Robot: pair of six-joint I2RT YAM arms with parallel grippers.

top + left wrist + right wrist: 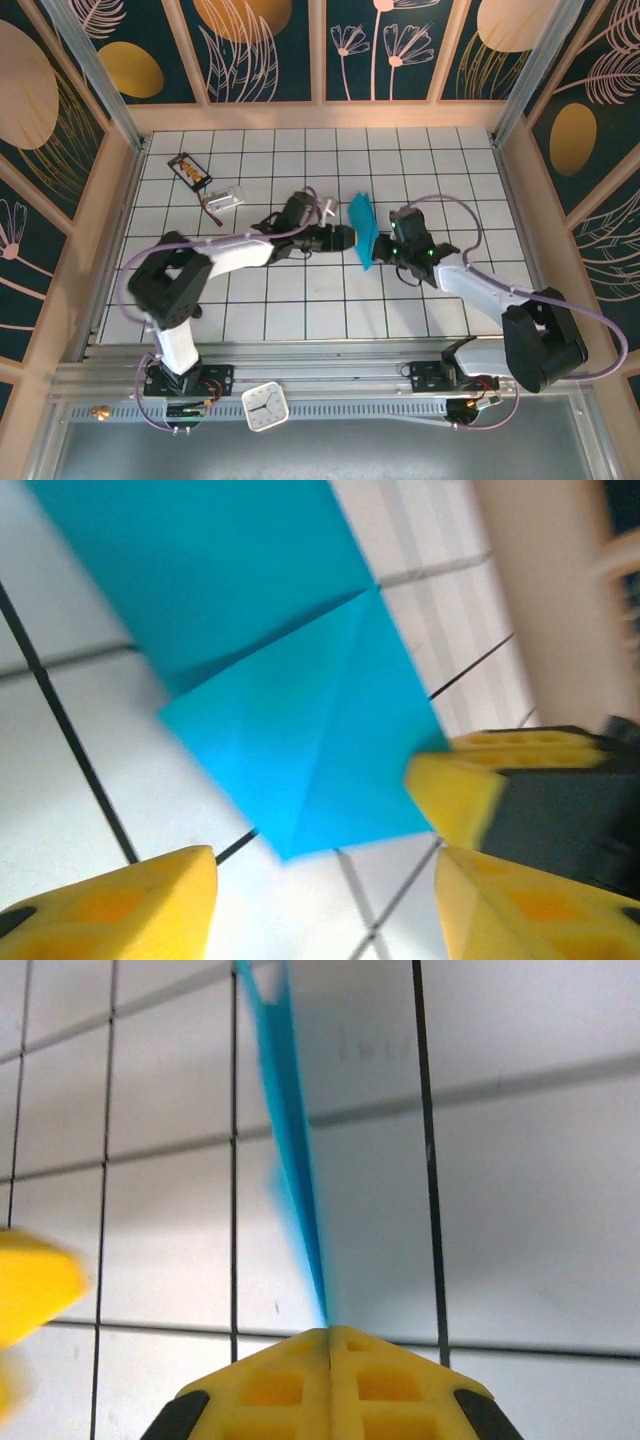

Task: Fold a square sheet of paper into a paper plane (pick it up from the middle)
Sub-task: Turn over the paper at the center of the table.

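Walled cell: dark teal panels [270, 50] with gold ovals and pale leaf outlines, framed in light wood, enclose a white tabletop [300, 300] ruled in black grid lines. Both arms reach toward the tabletop's centre. The right gripper [330, 1335] is pinched tight on one end of the paper plane [363, 232], a creased teal-blue fold held on edge at the centre. The left gripper [325, 880] stands parted just beside the paper, gripping nothing. A black card [190, 170] lies near the far left corner; a white clock [265, 407] sits off the near edge.
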